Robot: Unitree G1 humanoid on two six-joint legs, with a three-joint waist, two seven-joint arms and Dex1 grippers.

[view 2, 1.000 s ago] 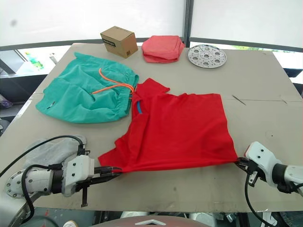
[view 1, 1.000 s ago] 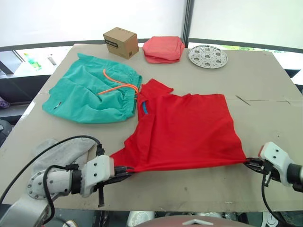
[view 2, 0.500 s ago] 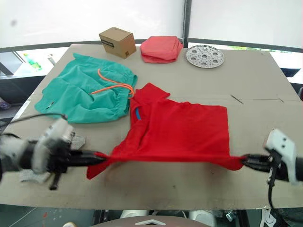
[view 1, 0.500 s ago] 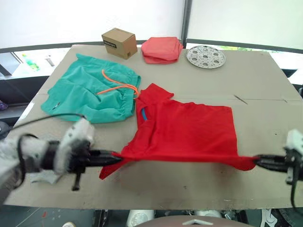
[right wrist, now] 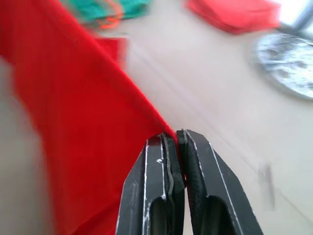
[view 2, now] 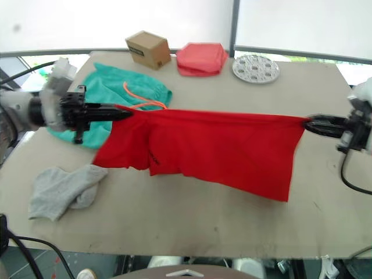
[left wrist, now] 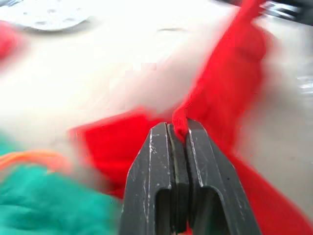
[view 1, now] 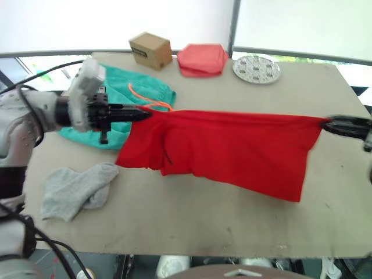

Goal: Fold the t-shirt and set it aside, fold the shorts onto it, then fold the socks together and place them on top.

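T-shirt (view 1: 232,148) hanging stretched in the air above the middle of the table (view 1: 192,226), its top edge pulled into a line between my two arms. I'm pinching its one end with the left gripper (view 1: 145,114), fingers closed tight on the hem; right gripper (view 1: 325,124) is pinching the other end the same way. Shorts (view 1: 119,96) lying behind my left gripper. Socks (view 1: 75,189) sitting crumpled near the table's front left. Cardboard box (view 1: 150,50), folded pink cloth (view 1: 202,59) and round metal plate (view 1: 256,68) along the far edge.
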